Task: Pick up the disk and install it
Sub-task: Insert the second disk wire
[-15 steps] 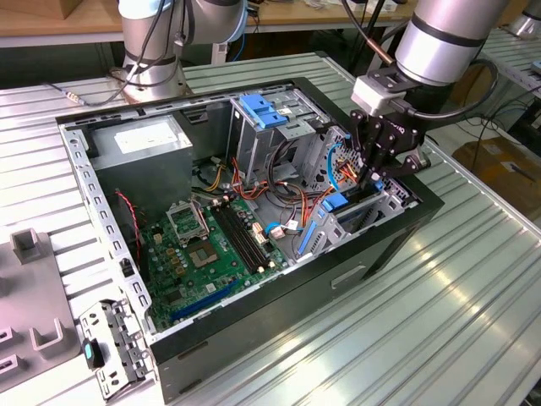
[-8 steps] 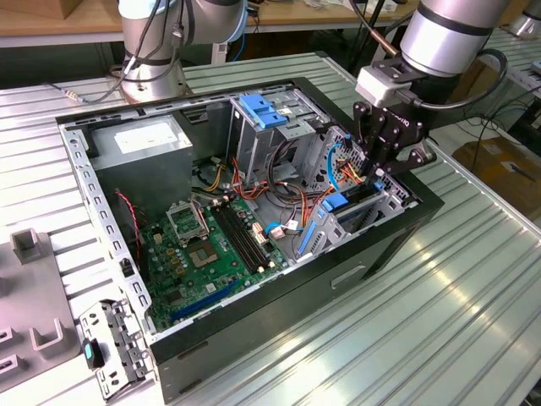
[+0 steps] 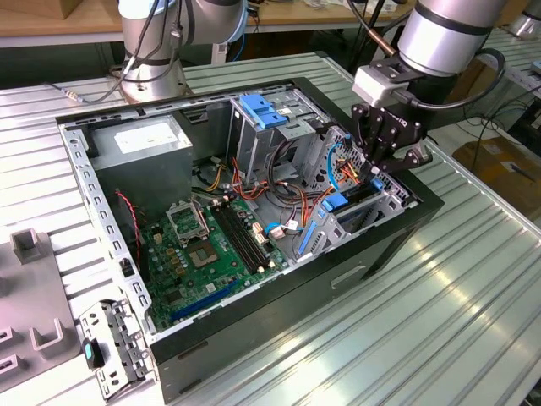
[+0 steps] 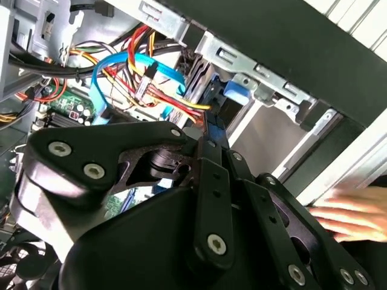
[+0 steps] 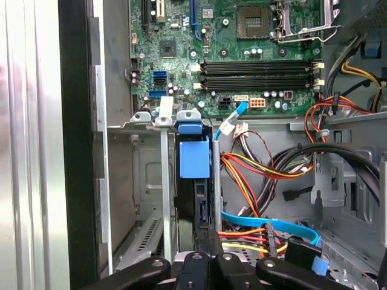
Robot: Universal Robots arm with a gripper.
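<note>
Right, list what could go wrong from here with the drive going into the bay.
1. The black gripper sits low at the metal drive cage, where the blue-railed disk stands in its slot; a slight tilt could jam the rails.
2. Red, yellow and orange wires and a flat blue cable lie right beside the slot and could be pinched or snagged.
3. A person's hand rests close to the case.

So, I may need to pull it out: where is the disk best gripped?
By its narrow blue-railed edge, coming straight in through the open side of the case. The disk stands on edge in the metal cage, whose walls cover both flat faces, so probably only that edge is reachable.
</note>
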